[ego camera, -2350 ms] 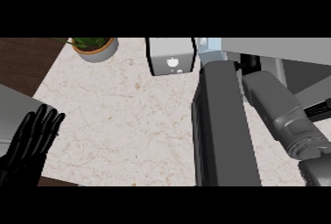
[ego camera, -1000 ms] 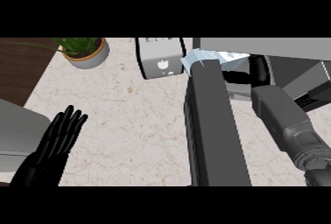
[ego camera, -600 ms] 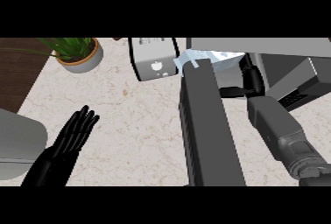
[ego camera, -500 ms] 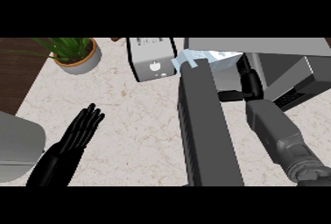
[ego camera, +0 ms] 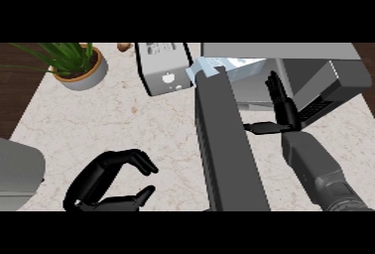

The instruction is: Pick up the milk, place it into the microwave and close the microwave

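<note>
The milk carton [ego camera: 219, 67], pale blue and white, lies at the left of the microwave's [ego camera: 293, 52] opening, just past the far end of the open dark door [ego camera: 223, 149]. My right hand [ego camera: 282, 106] is to the right of the carton and apart from it. Its fingers are straight and point away from me, with the thumb spread towards the door; it holds nothing. My left hand [ego camera: 110, 181] hovers over the counter at the lower left, fingers and thumb curled with nothing between them.
A white boxy appliance [ego camera: 164, 69] stands left of the microwave, close to the milk. At the back left is a potted plant [ego camera: 77, 64]. A grey object [ego camera: 18, 176] sits at the left edge. The open door juts towards me between my arms.
My right hand has straightened and now sits beside the milk without touching it. My left hand has gone from straight fingers to curled ones. More of the microwave's inside shows.
</note>
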Motion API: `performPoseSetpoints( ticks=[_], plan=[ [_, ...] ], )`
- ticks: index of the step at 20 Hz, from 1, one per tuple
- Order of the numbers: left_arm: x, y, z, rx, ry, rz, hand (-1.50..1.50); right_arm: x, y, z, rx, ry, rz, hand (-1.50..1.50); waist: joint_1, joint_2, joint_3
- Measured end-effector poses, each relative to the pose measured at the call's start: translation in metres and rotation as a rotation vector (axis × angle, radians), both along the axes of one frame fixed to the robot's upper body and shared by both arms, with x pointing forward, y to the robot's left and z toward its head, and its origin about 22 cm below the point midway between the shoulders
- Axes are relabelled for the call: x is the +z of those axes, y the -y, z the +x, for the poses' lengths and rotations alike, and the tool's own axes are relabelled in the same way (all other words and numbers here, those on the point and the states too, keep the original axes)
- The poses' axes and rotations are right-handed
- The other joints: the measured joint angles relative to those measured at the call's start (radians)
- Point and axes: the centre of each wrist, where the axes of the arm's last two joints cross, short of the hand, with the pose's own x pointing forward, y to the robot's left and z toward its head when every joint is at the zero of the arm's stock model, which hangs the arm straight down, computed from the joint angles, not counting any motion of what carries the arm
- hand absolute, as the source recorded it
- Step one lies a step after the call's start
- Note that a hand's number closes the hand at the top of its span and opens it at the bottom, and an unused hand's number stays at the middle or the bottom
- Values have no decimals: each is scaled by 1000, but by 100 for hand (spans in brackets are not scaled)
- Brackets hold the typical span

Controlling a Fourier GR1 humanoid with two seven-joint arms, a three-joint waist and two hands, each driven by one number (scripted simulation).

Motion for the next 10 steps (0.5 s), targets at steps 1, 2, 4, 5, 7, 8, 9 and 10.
performPoseSetpoints(
  ticks=[1, 2, 4, 5, 7, 8, 9, 10],
  plan=[
    [-5, 5, 2, -8, -8, 5, 150, -2, -2, -2, 7, 2, 3, -150, -6, -3, 0],
    [-6, 10, 3, -19, -13, 13, 150, -5, 2, -5, 9, 4, 5, -150, -8, -4, -1],
    [-8, 17, 4, -31, -29, 31, 150, -11, 7, -13, 23, 2, 14, -150, -17, -9, -1],
    [-11, 24, 6, -31, -29, 39, 150, -16, 10, -18, 31, 2, 12, -150, -21, -10, -2],
    [-18, 28, 14, -32, -24, 71, 150, -20, 16, -26, 38, 1, 9, -150, -27, -12, -2],
    [-22, 32, 15, -38, -23, 92, 150, -22, 21, -30, 39, 2, 8, -150, -31, -14, -2],
    [-24, 33, 19, -57, -28, 107, 150, -25, 24, -35, 44, -2, 4, -150, -34, -14, -2],
    [-27, 38, 22, -80, -35, 127, 150, -26, 29, -38, 46, 0, 6, -150, -37, -15, -2]
  ],
)
